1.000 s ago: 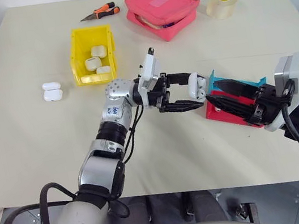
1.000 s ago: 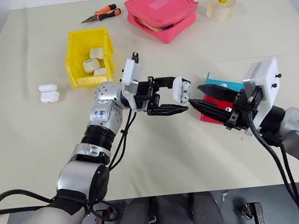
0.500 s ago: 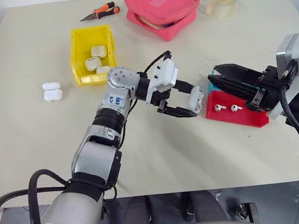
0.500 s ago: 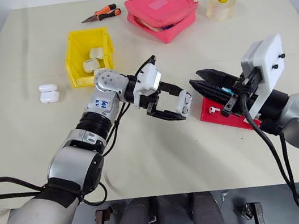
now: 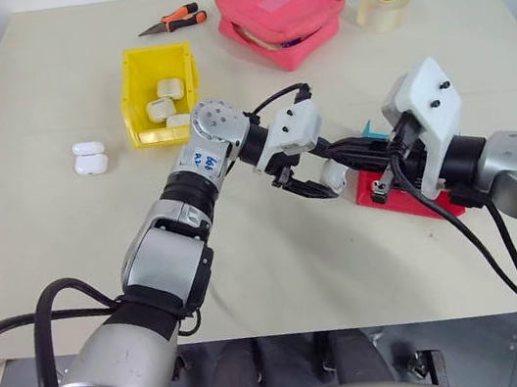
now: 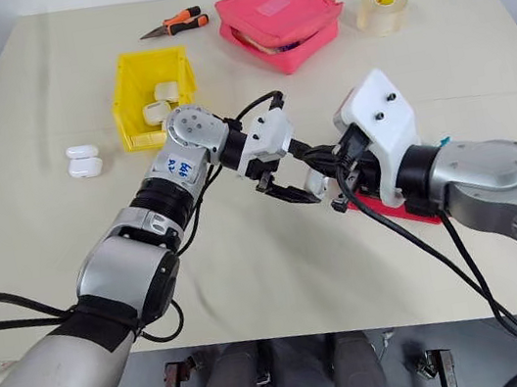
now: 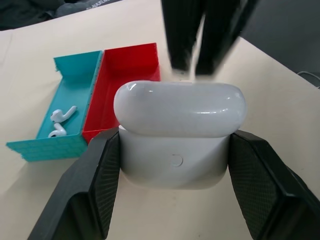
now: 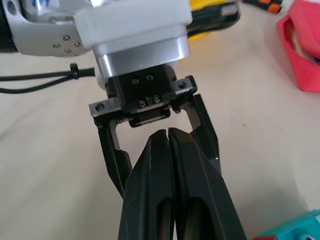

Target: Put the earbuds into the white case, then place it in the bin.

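I have the left gripper (image 7: 172,165) clamped across the sides of the case (image 7: 177,132), holding it in the air over the table (image 5: 49,248), just short of the red tray (image 5: 429,205). In the left wrist view the lid looks down or nearly down on the body; I can't tell whether it is fully latched.

The right gripper (image 8: 167,165) has its fingers pressed together, tips right at the case, opposite the left gripper. I can't see an earbud pinched there, and that is my first worry: if one is between those tips, it is tiny and glossy and could pop out and skitter off across the table. If the lid is really closed, pushing in now would only knock the case askew in my grip, since I hold it by two smooth sides.

Two earbuds (image 7: 57,122) lie in the teal tray (image 7: 65,90), just beyond the red one. With both arms crowded over the trays, a careless sweep could shove them and scatter those buds.

Farther off, the bin (image 5: 145,78) already holds several identical cases, and one more case sits left of it. The carry there is long; a slack hold would drop the case on the way, or I might confuse it with the others.
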`<state>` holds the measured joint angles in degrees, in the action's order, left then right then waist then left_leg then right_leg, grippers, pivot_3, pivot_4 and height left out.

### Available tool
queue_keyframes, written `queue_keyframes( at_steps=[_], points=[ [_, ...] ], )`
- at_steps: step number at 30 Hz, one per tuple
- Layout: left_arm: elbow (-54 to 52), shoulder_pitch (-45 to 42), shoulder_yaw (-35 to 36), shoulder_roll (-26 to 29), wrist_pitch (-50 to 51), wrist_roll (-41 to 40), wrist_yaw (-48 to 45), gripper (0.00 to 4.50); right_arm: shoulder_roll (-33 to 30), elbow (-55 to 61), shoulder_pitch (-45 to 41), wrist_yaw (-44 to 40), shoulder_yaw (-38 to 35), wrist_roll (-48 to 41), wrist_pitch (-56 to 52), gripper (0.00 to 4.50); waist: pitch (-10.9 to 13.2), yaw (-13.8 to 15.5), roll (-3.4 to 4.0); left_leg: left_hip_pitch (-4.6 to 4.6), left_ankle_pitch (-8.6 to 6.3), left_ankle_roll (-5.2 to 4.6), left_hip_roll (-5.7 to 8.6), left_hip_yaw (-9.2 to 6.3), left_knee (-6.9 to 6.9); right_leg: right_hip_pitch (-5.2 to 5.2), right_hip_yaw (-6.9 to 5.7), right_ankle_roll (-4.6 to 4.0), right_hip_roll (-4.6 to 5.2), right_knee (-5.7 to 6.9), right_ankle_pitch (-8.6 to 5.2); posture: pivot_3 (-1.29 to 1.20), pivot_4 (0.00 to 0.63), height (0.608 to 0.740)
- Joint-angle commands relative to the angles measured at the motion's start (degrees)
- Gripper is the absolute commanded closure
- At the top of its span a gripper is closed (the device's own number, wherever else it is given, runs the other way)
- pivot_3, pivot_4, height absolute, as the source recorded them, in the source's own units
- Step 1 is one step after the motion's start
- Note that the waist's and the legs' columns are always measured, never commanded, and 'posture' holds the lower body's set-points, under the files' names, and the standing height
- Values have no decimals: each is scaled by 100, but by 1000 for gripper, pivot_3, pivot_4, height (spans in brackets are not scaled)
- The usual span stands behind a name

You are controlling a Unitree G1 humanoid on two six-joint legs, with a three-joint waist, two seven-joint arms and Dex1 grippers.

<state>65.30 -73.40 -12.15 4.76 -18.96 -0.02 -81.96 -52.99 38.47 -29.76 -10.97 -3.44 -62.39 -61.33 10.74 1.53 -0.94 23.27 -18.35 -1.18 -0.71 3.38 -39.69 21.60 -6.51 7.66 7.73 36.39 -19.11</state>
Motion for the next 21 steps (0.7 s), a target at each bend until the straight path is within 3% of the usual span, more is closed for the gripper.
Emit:
queue_keyframes(
  at_steps=[1, 10, 16, 21],
  points=[
    [-100, -177, 192, -75, -70, -127, 38, 1701, -151, -93, 143, -175, -50, 261, -105, 4431, 0, 3, 0, 1, -1, -1, 0, 3, 0, 0, -1, 0, 0, 0, 0, 0, 150, 740],
    [-199, -178, 636, 19, 79, -392, 183, 1701, -747, -180, 1133, -992, -1082, 575, 31, 4431, 0, -5, 0, 5, -6, -10, 1, 24, 0, 0, -5, 2, 5, -7, 1, 0, 150, 740],
    [-510, -30, 1051, 118, 291, -713, 456, 1701, -215, -395, 1704, -1731, -1851, 585, 801, 4431, 0, -4, -1, 4, -5, -9, 2, 22, 0, 0, -5, 3, 1, -8, 2, 0, 150, 740],
    [-998, 200, 1652, 169, 225, -1109, 1386, 1701, 733, -421, 2023, -2714, -2410, 469, 2150, 4431, 0, -7, -1, 2, -5, -8, 1, 16, 0, 0, -2, 7, 0, -8, 4, 0, 150, 740]
  ],
)
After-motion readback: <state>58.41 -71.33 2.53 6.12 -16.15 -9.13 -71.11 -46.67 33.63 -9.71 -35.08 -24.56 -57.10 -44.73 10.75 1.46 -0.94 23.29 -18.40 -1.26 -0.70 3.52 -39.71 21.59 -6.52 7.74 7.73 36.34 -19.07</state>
